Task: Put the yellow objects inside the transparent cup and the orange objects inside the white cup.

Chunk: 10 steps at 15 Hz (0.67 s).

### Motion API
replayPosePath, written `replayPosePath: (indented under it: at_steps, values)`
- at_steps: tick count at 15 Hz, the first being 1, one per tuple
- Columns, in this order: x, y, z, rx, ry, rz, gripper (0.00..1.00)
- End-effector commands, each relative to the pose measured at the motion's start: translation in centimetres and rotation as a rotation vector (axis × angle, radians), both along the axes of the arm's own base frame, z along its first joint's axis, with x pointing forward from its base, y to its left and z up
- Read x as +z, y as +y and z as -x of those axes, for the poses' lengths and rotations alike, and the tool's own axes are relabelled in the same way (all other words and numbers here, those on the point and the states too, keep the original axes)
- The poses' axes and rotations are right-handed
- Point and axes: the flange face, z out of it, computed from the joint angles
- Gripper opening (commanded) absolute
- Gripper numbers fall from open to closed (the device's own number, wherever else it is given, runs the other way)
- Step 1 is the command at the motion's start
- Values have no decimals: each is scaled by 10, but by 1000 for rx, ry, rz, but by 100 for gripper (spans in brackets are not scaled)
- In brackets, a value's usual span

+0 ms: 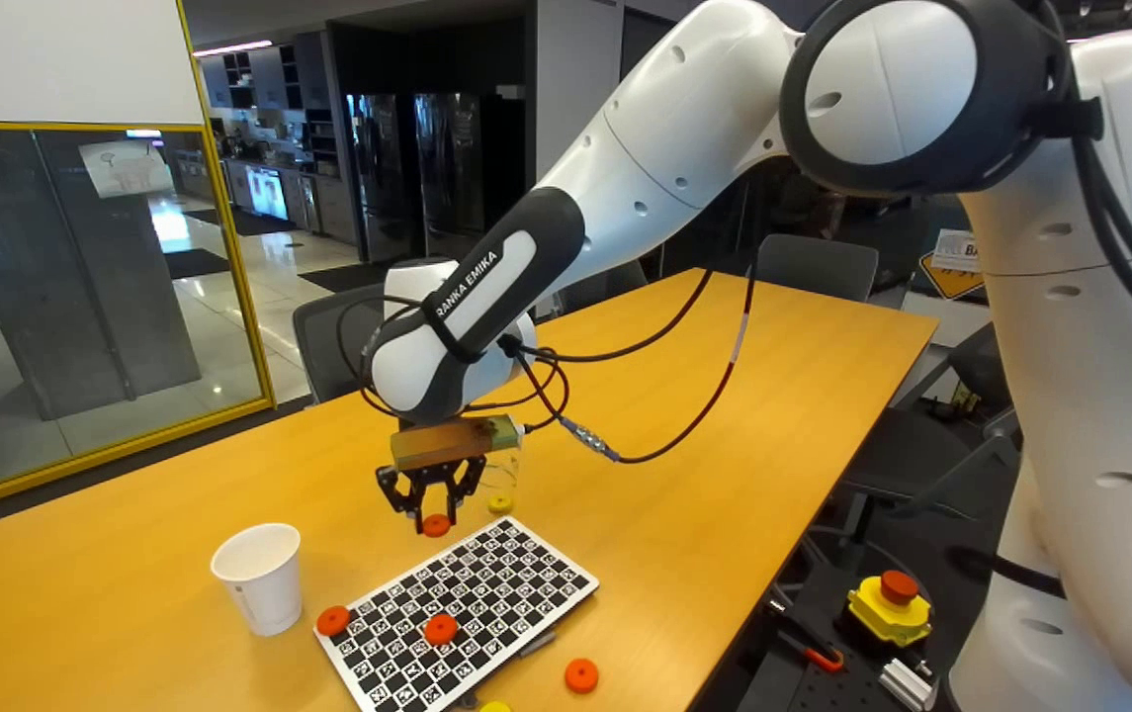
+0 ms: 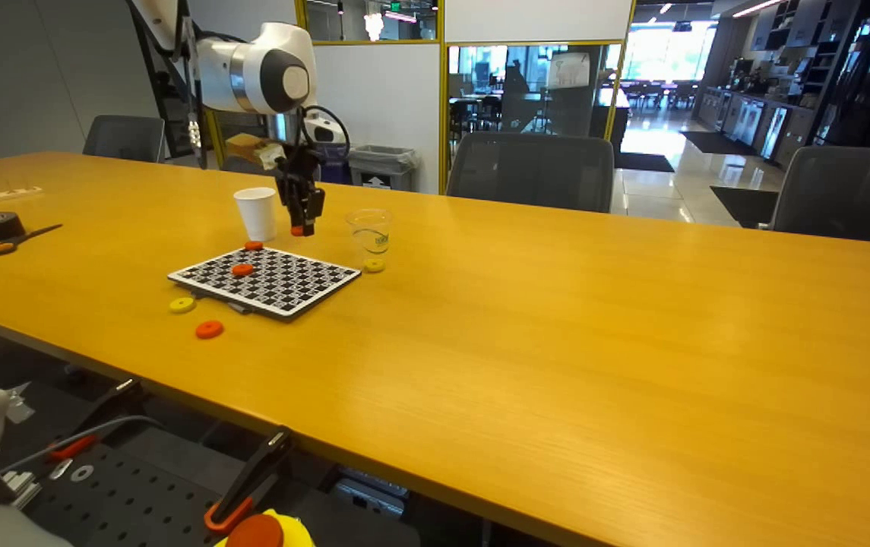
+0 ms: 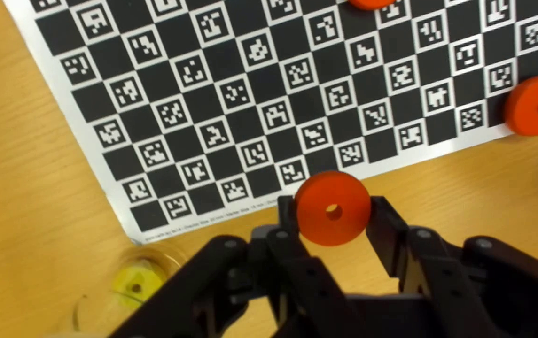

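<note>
Near board (image 1: 501,588) edge, orange disc (image 3: 333,192) between jaws, broad table (image 2: 594,327) beyond

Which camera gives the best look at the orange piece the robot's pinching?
The wrist view: the orange disc is largest there, its round face and centre hole plain, held in the gripper. Both exterior views show it only small; in an exterior view a finger hides part of it.

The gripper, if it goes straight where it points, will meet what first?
The orange disc in the gripper would probably touch the checkered board at its edge, or the table beside it; depth is unclear.
</note>
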Motion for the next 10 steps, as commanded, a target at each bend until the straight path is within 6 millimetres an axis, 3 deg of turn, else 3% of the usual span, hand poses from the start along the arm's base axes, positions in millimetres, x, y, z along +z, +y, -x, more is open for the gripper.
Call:
replayPosePath:
  at_steps: [1, 10]
  values:
    - [39, 24, -12, 158, -56, 16, 24]
    - [78, 105, -36, 495, -131, -4, 24]
